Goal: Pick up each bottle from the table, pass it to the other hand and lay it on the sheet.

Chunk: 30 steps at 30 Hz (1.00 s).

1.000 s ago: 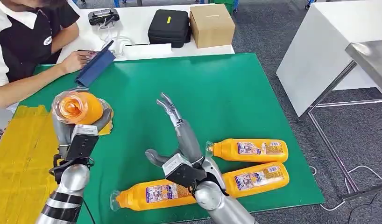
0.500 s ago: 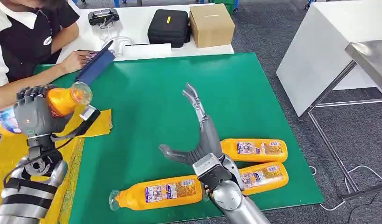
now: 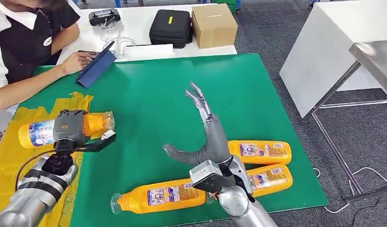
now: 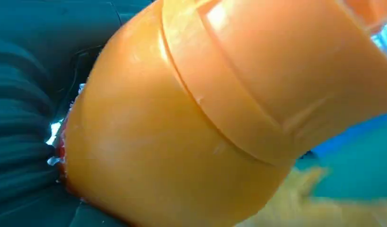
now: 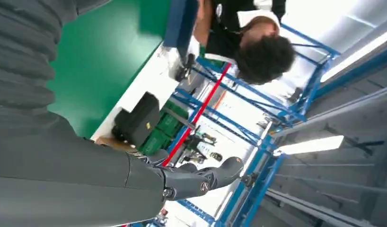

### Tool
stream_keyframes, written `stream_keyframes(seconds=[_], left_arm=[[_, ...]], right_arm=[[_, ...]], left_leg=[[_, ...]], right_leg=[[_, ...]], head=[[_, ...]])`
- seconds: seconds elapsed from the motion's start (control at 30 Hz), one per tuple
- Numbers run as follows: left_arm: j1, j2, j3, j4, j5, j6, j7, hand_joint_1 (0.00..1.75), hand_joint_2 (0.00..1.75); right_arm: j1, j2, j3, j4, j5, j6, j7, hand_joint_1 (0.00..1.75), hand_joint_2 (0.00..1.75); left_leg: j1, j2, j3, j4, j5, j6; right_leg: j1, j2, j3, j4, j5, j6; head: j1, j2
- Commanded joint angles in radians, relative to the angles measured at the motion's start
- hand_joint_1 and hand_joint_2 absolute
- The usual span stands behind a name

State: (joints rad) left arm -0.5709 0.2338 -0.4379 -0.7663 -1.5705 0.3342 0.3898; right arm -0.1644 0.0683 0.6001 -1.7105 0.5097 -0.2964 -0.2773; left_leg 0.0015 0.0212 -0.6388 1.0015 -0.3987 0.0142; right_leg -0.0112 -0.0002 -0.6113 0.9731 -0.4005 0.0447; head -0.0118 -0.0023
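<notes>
Four orange bottles are in play, and one of them, the held bottle (image 3: 40, 131), lies sideways in the left hand (image 3: 68, 128), whose fingers (image 3: 71, 116) are wrapped over its middle. It hangs low over the yellow sheet (image 3: 21, 165) at the desk's left edge, cap end toward the green mat (image 3: 153, 94). The left wrist view has the orange body pressed right up against the palm, so the grip looks full rather than a pinch.

The right hand (image 3: 201, 142) stands upright above the mat with its fingers (image 3: 197, 97) spread apart and nothing between them.

To lay the bottle well, I would lower it until its whole side meets the sheet before the fingers loosen. A round bottle let go early is likely to roll, possibly off the sheet's edge toward the mat. Opening slowly and lifting straight up should keep it from being dragged.

Three bottles wait on the mat: the near bottle (image 3: 158, 196) by the front edge and two side by side, the upper bottle (image 3: 260, 151) and the lower bottle (image 3: 269, 178), just behind the right arm.

Beyond the mat, a white desk (image 3: 139, 28) carries a black case (image 3: 170, 27) and a cardboard box (image 3: 214, 24). A seated person (image 3: 26, 42) rests an arm near a blue tablet (image 3: 97, 66).
</notes>
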Motion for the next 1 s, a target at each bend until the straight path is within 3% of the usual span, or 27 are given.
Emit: stream_keyframes(seconds=[0.03, 0.4, 0.43, 0.47, 0.5, 0.83, 1.0], left_arm=[[-0.069, -0.085, 0.064, 0.164, 0.000, -0.010, -0.020, 1.75, 1.75], [-0.050, -0.114, 0.125, 0.154, 0.000, 0.008, -0.041, 1.75, 1.75], [-0.051, -0.116, 0.123, 0.155, 0.000, 0.008, -0.034, 1.27, 1.75], [-0.050, -0.117, 0.123, 0.155, 0.000, 0.008, -0.031, 0.12, 1.75], [-0.051, -0.123, 0.135, 0.159, 0.000, 0.000, -0.035, 0.03, 1.75], [-0.037, -0.148, 0.226, 0.140, 0.001, 0.015, -0.052, 0.00, 1.75], [-0.027, -0.161, 0.279, 0.136, 0.009, 0.007, -0.075, 0.00, 1.75]], right_arm=[[-0.024, -0.017, 0.003, 0.023, 0.008, 0.004, 0.009, 0.00, 1.75], [-0.025, -0.014, 0.000, 0.031, 0.019, 0.010, 0.017, 0.00, 1.75], [-0.027, -0.012, 0.001, 0.038, 0.022, 0.011, 0.019, 0.00, 1.75], [-0.028, -0.012, 0.002, 0.040, 0.025, 0.013, 0.021, 0.00, 1.75], [-0.032, -0.014, 0.007, 0.048, 0.036, 0.016, 0.025, 0.00, 1.75], [-0.076, -0.062, 0.084, 0.106, 0.196, 0.100, 0.082, 0.00, 1.75], [-0.087, -0.080, 0.108, 0.116, 0.219, 0.127, 0.086, 0.00, 1.75]], left_leg=[[0.001, -0.004, 0.005, 0.001, -0.002, -0.001], [0.001, -0.002, 0.003, 0.000, -0.001, -0.001], [0.001, -0.002, 0.003, 0.000, -0.001, 0.000], [0.001, -0.004, 0.007, 0.001, -0.003, -0.001], [0.001, -0.002, 0.003, 0.000, -0.001, -0.001], [0.001, -0.002, 0.009, 0.001, -0.004, -0.001], [0.001, -0.001, 0.005, 0.000, -0.002, -0.001]], right_leg=[[0.001, -0.002, 0.006, 0.000, -0.002, -0.001], [0.001, -0.001, 0.004, 0.000, -0.001, -0.001], [0.000, -0.001, 0.004, 0.000, -0.001, -0.001], [0.001, -0.002, 0.008, 0.001, -0.003, -0.002], [0.000, -0.001, 0.004, 0.000, -0.001, -0.001], [0.001, 0.000, 0.010, 0.000, -0.003, -0.002], [0.001, 0.000, 0.005, -0.001, -0.001, -0.001]], head=[[0.000, 0.000], [0.000, 0.000], [0.000, 0.000], [0.000, 0.000], [0.000, 0.000], [0.000, 0.000], [0.000, 0.000]])
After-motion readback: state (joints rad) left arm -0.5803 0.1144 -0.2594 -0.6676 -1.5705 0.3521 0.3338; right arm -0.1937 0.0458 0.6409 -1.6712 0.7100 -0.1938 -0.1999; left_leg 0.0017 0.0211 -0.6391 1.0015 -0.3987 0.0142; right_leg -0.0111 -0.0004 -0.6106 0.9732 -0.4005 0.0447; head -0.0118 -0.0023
